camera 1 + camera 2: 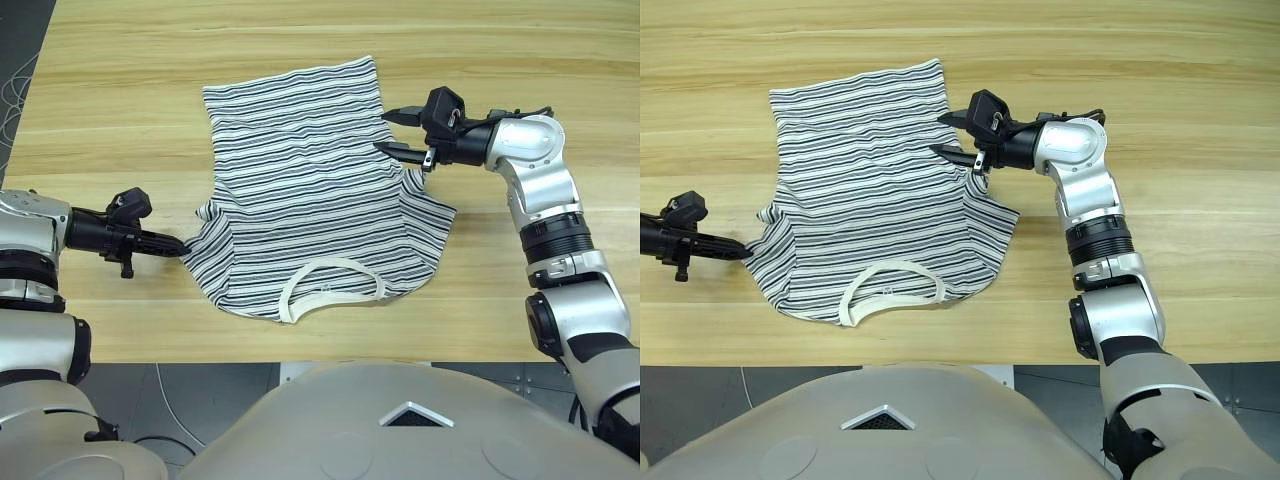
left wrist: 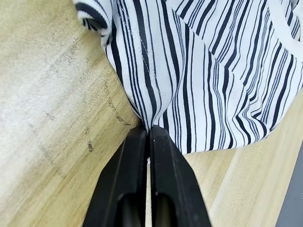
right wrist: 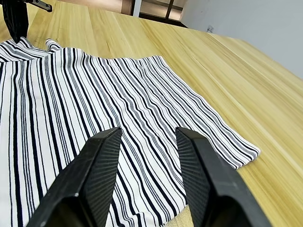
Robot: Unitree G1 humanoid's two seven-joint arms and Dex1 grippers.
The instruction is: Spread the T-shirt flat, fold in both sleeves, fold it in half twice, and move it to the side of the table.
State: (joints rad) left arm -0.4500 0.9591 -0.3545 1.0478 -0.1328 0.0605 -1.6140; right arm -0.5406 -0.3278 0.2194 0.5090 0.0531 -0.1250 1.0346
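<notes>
A black-and-white striped T-shirt (image 1: 300, 170) lies on the wooden table (image 1: 120, 80), its white collar (image 1: 332, 285) toward the near edge. Its sleeves look folded or bunched at the sides. My left gripper (image 1: 183, 247) is low at the shirt's left sleeve, shut on the cloth's edge; in the left wrist view its fingers (image 2: 132, 161) are pressed together with striped fabric (image 2: 213, 71) pinched at the tips. My right gripper (image 1: 382, 132) hovers open over the shirt's right edge, near the far hem. Its fingers (image 3: 102, 161) stand apart above the stripes (image 3: 71, 94), holding nothing.
Bare wood surrounds the shirt, with wide room at the far side and at both ends. The table's near edge (image 1: 300, 355) runs just below the collar. The left edge (image 1: 30, 90) borders a dark floor.
</notes>
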